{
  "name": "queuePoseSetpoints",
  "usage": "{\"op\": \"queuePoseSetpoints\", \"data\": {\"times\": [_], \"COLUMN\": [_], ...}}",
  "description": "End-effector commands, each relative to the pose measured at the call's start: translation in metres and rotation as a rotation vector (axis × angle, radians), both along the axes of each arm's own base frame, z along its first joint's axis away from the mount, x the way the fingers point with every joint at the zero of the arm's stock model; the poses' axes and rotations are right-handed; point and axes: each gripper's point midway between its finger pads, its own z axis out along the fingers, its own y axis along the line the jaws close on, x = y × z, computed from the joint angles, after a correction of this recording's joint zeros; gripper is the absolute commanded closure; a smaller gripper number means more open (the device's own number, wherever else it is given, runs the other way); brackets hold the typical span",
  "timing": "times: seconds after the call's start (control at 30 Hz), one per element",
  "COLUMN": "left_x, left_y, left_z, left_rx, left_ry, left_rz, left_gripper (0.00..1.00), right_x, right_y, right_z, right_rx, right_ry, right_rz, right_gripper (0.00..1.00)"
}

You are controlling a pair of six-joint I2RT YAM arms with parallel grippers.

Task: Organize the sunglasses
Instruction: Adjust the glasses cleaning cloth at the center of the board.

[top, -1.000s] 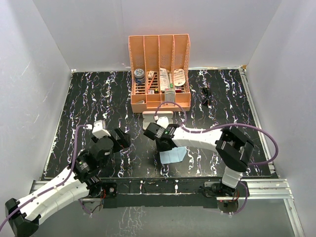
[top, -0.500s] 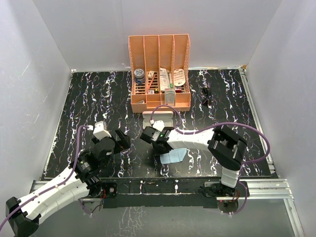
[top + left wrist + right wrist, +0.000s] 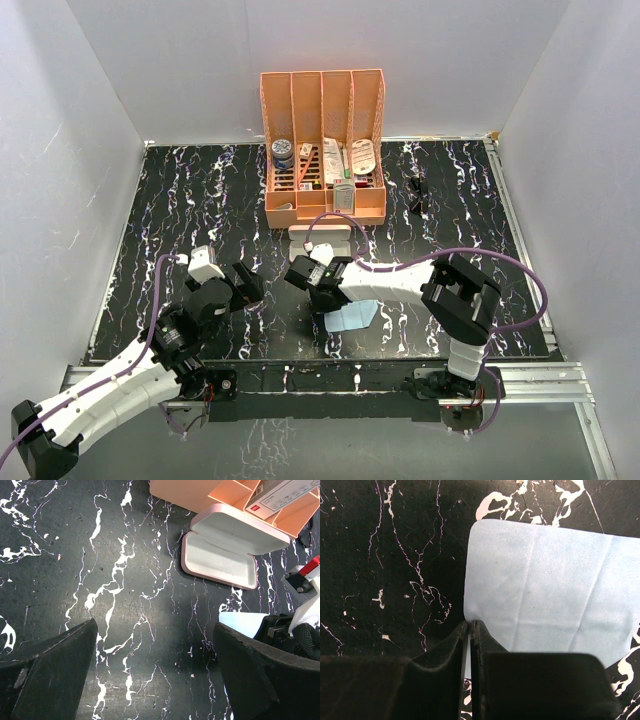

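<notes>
Left gripper (image 3: 155, 625) is seen spread wide with nothing held, raised over the table (image 3: 190, 200) at front left. Pink case (image 3: 222, 555) is laid open just in front of the orange organizer (image 3: 325, 210), pale lining showing, nothing in it. Right gripper (image 3: 470, 624) is closed to a hairline slit at the left edge of the blue cloth (image 3: 540, 585). Whether cloth is nipped cannot be told. Sunglasses (image 3: 417, 194) are found far right, on the table beside the organizer's right wall. They are well apart from both grippers and the case, and touched by nothing.

Handling, as judged:
- Low weight is expected, so lift force is no issue.
- The thin frame is judged stiff but easily bent or snapped.
- Lenses are likely slick and scratch-prone.
- A hold is best taken across the bridge or at a hinge corner of the front frame. A lens is to be avoided, and so is a temple tip, where flex and twist would be expected.
- Low clamp force is advised.
- Slip is to be expected if the frame is only grazed.

Looks: small, black, thin-framed, dark lenses. Against the black marbled top only a small dark shape is made out. Folded or open cannot be resolved. The pair is seen to be shorter than the case, so a fit inside is expected.
</notes>
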Motion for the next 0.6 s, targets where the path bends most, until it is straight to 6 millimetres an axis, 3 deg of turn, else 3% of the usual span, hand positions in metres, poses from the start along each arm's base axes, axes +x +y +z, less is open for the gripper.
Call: {"op": "queuePoseSetpoints", "data": {"times": [0.0,0.3,0.57], "left_x": [-0.001,-0.001,-0.001], "left_y": [0.007,0.008,0.008], "left_z": [-0.004,-0.006,-0.005], "left_rx": [0.019,0.024,0.020], "left_ry": [-0.001,0.001,0.000], "left_rz": [0.022,0.024,0.029], "left_gripper": [0.01,0.01,0.01], "right_x": [-0.009,-0.012,-0.004], "right_y": [0.008,0.014,0.045], "right_z": [-0.019,-0.020,0.029], "right_rx": [0.013,0.018,0.141], "right_ry": [0.033,0.033,-0.025], "right_rz": [0.007,0.021,0.060], "right_gripper": [0.95,1.00,1.00]}}
